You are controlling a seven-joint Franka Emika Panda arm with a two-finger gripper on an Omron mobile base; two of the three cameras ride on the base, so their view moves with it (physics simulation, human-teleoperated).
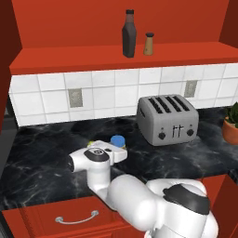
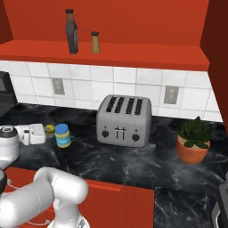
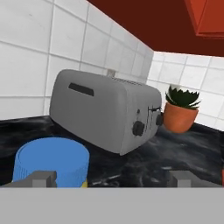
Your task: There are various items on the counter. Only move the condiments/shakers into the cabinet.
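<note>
Big red cabinet (image 1: 56, 28) up top, its shelf floor carrying the dark brown bottle (image 1: 129, 33) and, just beside it to the right, the small tan shaker (image 1: 148, 43), both upright and apart. Below the white tile, the black marble counter (image 1: 42, 153) runs wide, with the silver toaster (image 1: 167, 120) planted mid-counter and a potted plant (image 2: 193, 139) well off to its right. Down at counter level the gripper (image 3: 111, 178) hangs low with its jaws spread wide, nothing between them, and the blue-capped yellow jar (image 2: 63, 135) sits just ahead, nearer one fingertip. The toaster stands close behind and to the right of that jar. A sliver of the small yellow fruit (image 2: 49, 129) peeks out beside the jar, partly hidden by the hand.
</note>
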